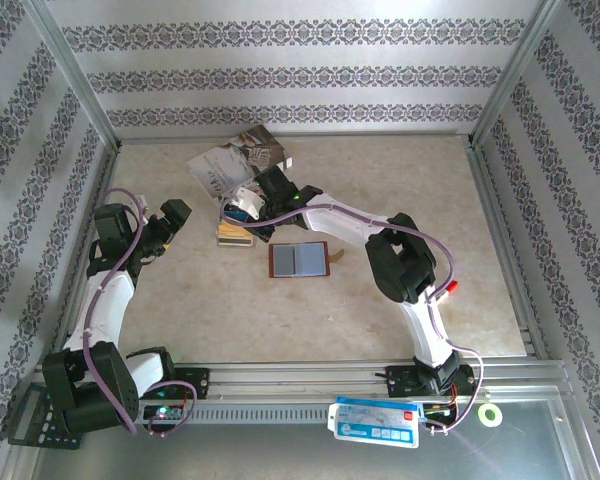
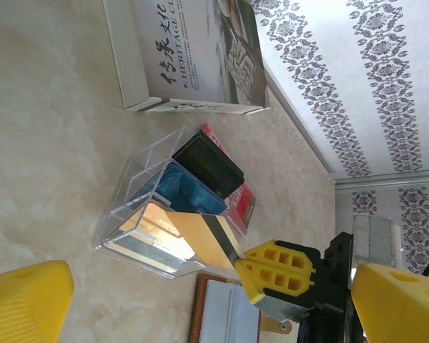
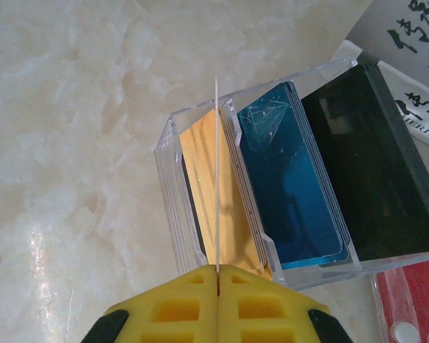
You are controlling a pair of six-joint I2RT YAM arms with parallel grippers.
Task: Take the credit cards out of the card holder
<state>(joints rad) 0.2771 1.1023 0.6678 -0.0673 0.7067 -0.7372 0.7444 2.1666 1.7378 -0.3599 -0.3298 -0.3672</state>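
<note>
Closest to the lens in the left wrist view are the yellow fingers (image 2: 25,300) of the left gripper (image 1: 172,216), spread wide with nothing between them. In the top view that gripper sits well to the left of everything else. Next rightward comes the clear rack (image 2: 129,207), just below the booklet (image 2: 193,57), with a blue card (image 3: 286,186) and a black card (image 3: 372,171) standing in its slots. The right gripper (image 3: 218,286) is pinched fully shut on one short end of a gold card (image 2: 207,239). The card juts straight out from the fingertips, its long axis in line with the fingers but at a slant to the rack's slots. Its free end is at the mouth of the leftmost slot in the right wrist view; whether it has entered I cannot tell. Just right of the rack, the holder (image 1: 298,260) lies opened flat, lining up, long axis across the table, no card visible on it. The right arm is clearly the nearer one, so the coming move probably hangs on turning the gold card parallel to that slot.
</note>
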